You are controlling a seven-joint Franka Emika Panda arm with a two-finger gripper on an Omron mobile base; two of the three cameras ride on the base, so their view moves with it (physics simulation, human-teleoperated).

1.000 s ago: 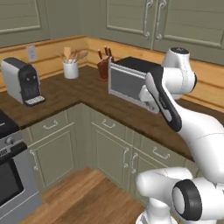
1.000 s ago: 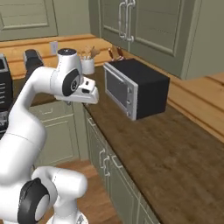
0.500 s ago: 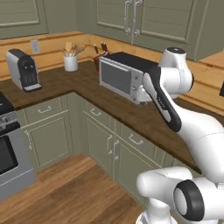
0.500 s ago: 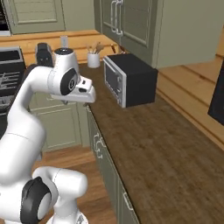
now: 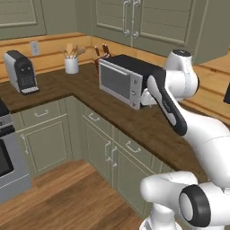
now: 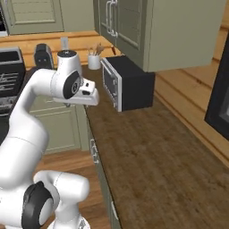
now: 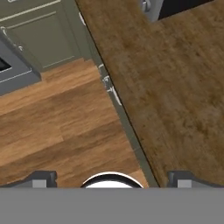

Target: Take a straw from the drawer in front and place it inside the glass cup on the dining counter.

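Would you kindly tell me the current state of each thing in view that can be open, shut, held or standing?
White arm's two-finger gripper: open, holding nothing, over the worktop edge.
Silver-fronted black toaster oven: door shut, standing on the dark-brown wood worktop.
Sage-green base cabinet doors: shut.
Sage-green wall cabinet doors: shut.
White utensil crock: upright, utensils standing in it.
Grey coffee machine: upright on the worktop.

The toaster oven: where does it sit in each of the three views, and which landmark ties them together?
Left base view: toaster oven at upper centre, on the wood worktop, near the corner.
Right base view: upper centre, under the wall cabinets.
Hand view: only its lower corner at the top edge, right of centre.
Shared landmark: the worktop's front edge above the sage-green cabinet fronts.
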